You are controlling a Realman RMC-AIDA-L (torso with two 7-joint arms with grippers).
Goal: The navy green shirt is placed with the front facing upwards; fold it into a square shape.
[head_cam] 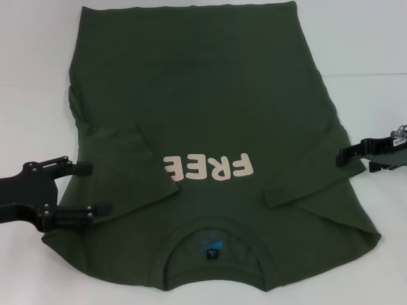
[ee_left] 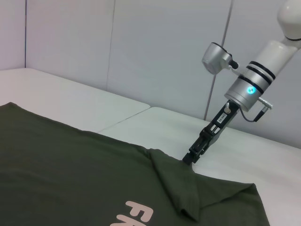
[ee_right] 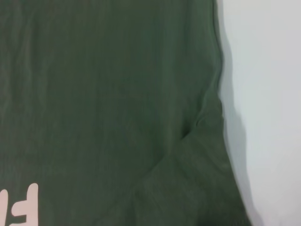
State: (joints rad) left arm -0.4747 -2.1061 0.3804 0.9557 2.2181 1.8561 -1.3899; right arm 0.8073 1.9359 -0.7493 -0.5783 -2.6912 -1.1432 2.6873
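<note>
a navy green shirt (head_cam: 216,127) lies front-up on a white table (head_cam: 369,44), filling the middle of the head view from the upper edge almost to the lower edge. nothing in the frames serves as a container. the collar (head_cam: 216,254) sits at lower centre, a small dark neck label (head_cam: 212,253) inside it, and the hem runs along the top. cream lettering (head_cam: 210,166) reads "free" upside down across the middle; its last part is hidden under cloth. both short sleeves are folded inward over the chest: the one at centre left covers the end of the lettering, the one at centre right ends in a pointed flap below and right of the word. the cloth is dark olive, mostly flat, with soft creases along both side edges.

the left gripper (head_cam: 89,188) enters from the lower left of the head view, its two black fingers (head_cam: 76,169) spread apart, lying over the shirt's left edge with fabric showing between them; whether they touch the cloth cannot be told. the right gripper (head_cam: 340,157) reaches in from the centre right, its tip at the shirt's right edge by the folded sleeve. in the left wrist view it (ee_left: 189,159) meets a raised ridge of fabric right of centre, fingers spread apart on the shirt's edge. the right wrist view shows only green cloth, its side edge and white table at right.
</note>
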